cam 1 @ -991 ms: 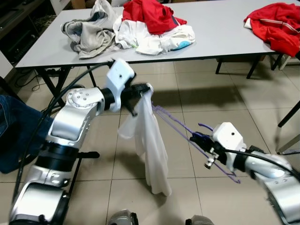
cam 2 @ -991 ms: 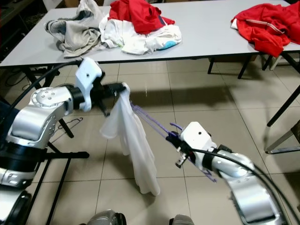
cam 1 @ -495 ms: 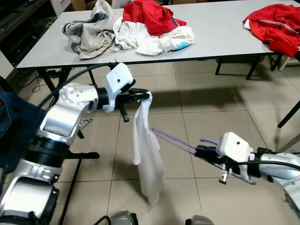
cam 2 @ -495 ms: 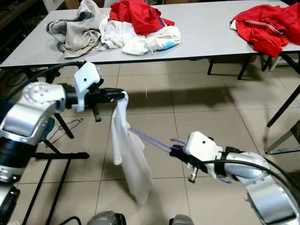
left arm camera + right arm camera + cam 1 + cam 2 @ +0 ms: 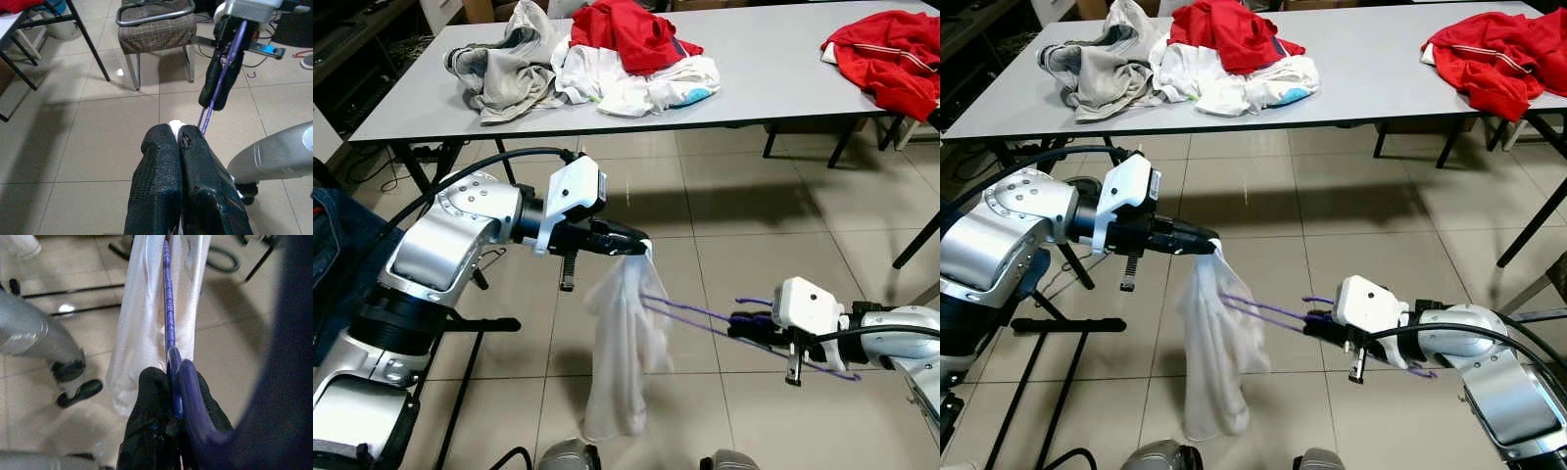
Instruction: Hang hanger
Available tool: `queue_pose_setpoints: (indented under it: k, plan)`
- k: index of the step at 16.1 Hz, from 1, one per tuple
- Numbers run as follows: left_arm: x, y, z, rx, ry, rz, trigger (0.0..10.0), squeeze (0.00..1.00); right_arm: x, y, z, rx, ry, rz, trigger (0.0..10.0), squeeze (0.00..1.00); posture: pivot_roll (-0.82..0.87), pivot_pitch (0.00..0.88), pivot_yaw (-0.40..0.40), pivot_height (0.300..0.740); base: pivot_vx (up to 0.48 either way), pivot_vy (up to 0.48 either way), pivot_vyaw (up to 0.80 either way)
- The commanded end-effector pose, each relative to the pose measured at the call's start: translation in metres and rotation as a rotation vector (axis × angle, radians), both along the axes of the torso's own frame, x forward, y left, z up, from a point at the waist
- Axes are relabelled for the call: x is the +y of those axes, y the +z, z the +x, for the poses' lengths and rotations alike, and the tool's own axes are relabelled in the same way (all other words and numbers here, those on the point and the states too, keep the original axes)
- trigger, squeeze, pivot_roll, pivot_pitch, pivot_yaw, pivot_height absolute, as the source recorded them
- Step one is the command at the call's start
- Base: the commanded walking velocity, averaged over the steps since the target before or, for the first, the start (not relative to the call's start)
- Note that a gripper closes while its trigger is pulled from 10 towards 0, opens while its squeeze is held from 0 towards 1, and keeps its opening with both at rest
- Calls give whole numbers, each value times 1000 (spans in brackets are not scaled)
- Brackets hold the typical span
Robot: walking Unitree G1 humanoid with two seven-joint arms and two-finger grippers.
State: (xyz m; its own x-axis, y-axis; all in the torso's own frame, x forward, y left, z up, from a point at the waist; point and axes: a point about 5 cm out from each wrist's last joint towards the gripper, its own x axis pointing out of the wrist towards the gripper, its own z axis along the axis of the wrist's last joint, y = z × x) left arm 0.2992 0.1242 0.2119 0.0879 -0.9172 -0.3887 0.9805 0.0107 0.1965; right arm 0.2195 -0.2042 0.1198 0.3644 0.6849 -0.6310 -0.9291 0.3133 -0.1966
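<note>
Left eye view: my white garment hangs over the floor, pinched at its top by my closed left gripper. The purple hanger, clamped in my right gripper, runs lengthwise leftward into the cloth.

A beige tiled floor spreads under a long grey bench on black legs at 12 o'clock. Heaped clothes lie on it, with red garments at 2 o'clock. A plaid-cushioned chair stands on the tiles.

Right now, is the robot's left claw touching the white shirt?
Touching. In the left eye view the left gripper pinches the white shirt's top edge, and the cloth hangs from its shut fingers.
</note>
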Motion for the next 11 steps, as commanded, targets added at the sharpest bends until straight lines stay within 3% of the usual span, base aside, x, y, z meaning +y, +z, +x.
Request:
queue_pose_setpoints:
  k: [1, 4, 7, 10, 11]
  plan:
    - [2, 10, 0, -53, 6, 4, 0, 0, -2, -7, -5, 54, 9, -28, 10000, 0, -144, 0, 61, 740, 0, 0, 0]
    - [4, 11, 12, -129, 105, 6, 0, 0, -2, -13, -14, 111, -8, -5, 10000, 0, -139, 0, 53, 740, 0, 0, 0]
    - [2, 17, 9, -121, 99, -23, 0, 0, -7, -23, -18, 174, -95, -20, 10000, 0, -143, 0, 51, 740, 0, 0, 0]
    - [0, 21, 5, -127, 94, -40, 0, 0, -11, -38, -19, 277, -271, 5, 10000, 0, -141, 0, 45, 740, 0, 0, 0]
    - [0, 22, 4, -130, 93, -40, 0, 0, -9, -45, -19, 332, -354, 80, 10000, 0, -143, 0, 47, 740, 0, 0, 0]
